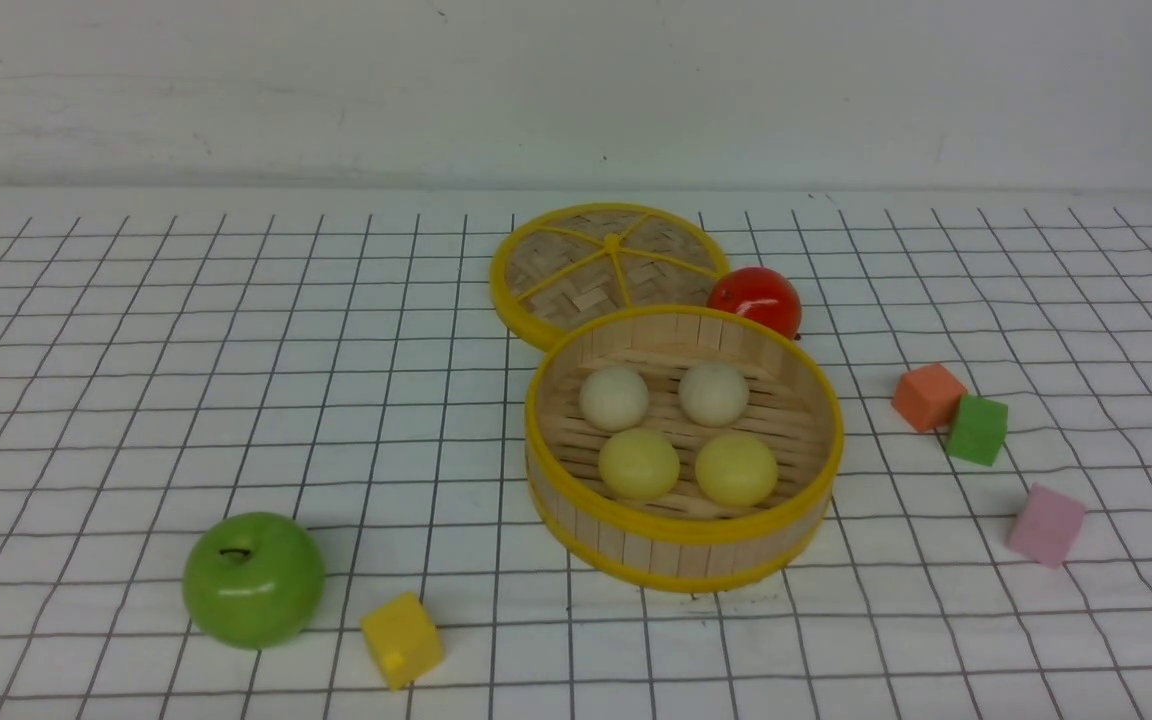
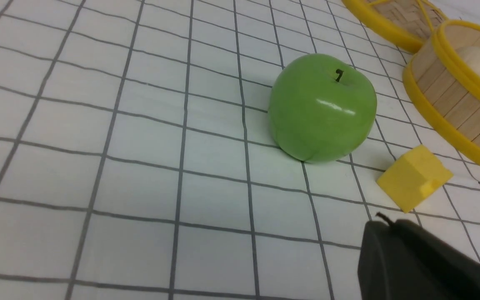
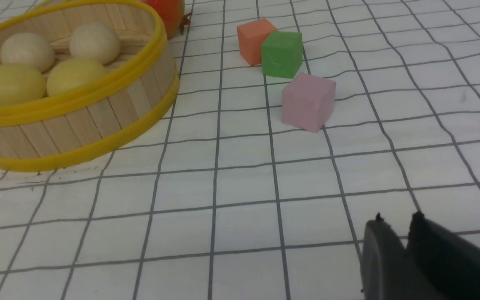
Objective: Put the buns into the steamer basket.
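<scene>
Left fingers (image 2: 427,262): one dark tip visible, state cannot be told, nothing held. Right fingers (image 3: 406,254): tips nearly together, empty, low over the counter (image 3: 240,208). All four buns (image 1: 678,432) lie inside the steamer basket (image 1: 684,528), two cream behind, two yellow in front. Lid (image 1: 608,265) lies behind. Judgement: task appears complete, no bun left outside

From the front we look forward and down over the whole checked cloth (image 1: 236,330). Our left wrist camera sits low and close beside the green apple (image 2: 322,107); our right one is low, near the pink block (image 3: 308,101). All three views share the steamer basket (image 1: 681,555).
</scene>
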### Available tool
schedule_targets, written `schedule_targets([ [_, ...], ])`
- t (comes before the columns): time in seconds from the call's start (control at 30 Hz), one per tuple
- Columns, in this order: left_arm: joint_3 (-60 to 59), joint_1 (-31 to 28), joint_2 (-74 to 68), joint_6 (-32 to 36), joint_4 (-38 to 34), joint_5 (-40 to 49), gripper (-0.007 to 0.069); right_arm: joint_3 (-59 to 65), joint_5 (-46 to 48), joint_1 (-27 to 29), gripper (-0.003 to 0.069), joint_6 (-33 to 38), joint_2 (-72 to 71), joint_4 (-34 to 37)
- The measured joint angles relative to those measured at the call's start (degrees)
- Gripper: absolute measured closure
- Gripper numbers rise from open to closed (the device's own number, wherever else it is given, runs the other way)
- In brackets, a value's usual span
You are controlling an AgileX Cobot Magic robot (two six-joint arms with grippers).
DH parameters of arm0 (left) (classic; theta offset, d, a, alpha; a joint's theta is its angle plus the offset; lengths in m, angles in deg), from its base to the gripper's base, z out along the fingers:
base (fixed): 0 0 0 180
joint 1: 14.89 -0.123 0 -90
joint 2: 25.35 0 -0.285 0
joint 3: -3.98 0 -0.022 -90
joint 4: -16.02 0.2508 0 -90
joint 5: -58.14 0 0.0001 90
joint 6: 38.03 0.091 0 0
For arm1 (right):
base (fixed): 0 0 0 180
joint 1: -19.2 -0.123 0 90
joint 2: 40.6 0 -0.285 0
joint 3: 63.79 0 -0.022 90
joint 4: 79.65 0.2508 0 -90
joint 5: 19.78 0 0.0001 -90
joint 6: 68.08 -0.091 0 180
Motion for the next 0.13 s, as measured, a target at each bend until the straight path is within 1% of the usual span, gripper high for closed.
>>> schedule_targets([
  [0.13, 0.0, 0.0, 0.0, 0.0, 0.0, 0.0, 0.0635, 0.0, 0.0, 0.0, 0.0556, 0.0, 0.0, 0.0],
])
